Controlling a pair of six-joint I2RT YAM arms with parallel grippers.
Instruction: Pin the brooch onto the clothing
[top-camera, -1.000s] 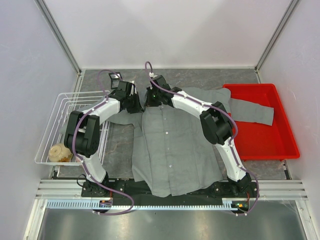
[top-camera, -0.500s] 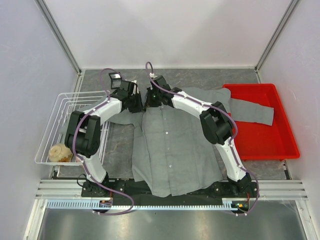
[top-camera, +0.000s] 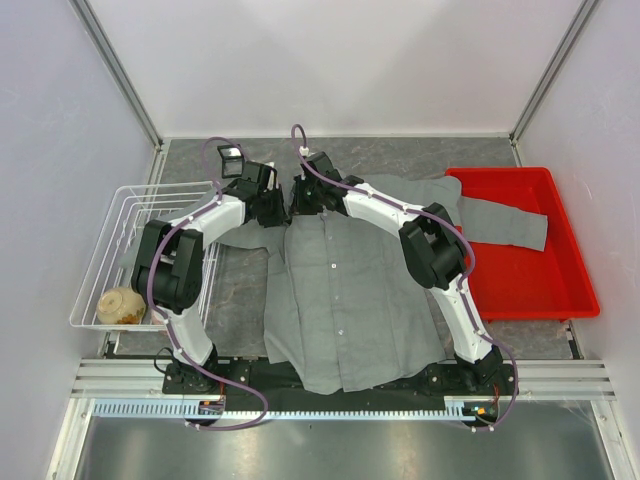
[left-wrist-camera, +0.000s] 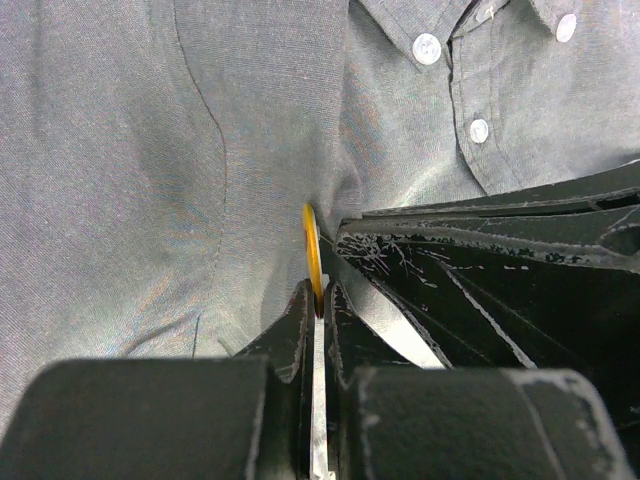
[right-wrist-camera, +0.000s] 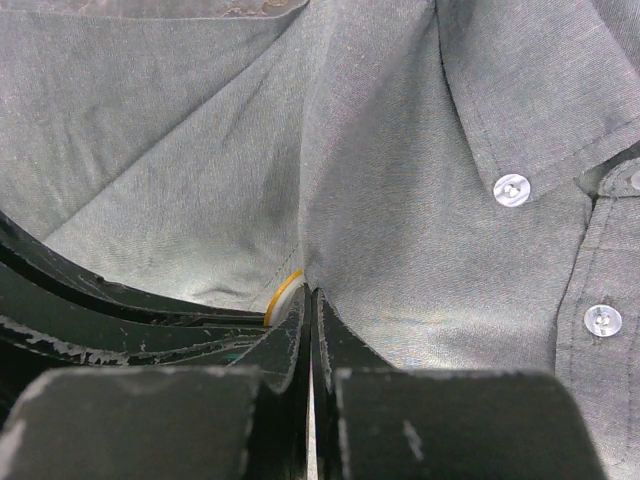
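Observation:
The grey shirt lies flat, buttoned front up, collar at the far end. Both grippers meet at its far left shoulder beside the collar. My left gripper is shut on the brooch, an orange-gold disc seen edge-on at its fingertips, pressed against the shirt cloth. My right gripper is shut on a pinched fold of shirt cloth. The brooch's rim shows just left of the right gripper's fingertips. The brooch is hidden in the top view.
A white wire basket stands at the left with a tan round thing in it. A red tray stands at the right, with one shirt sleeve draped into it. Pale collar buttons lie close by.
My left gripper has edged slightly toward the right gripper. Otherwise nothing has visibly moved.

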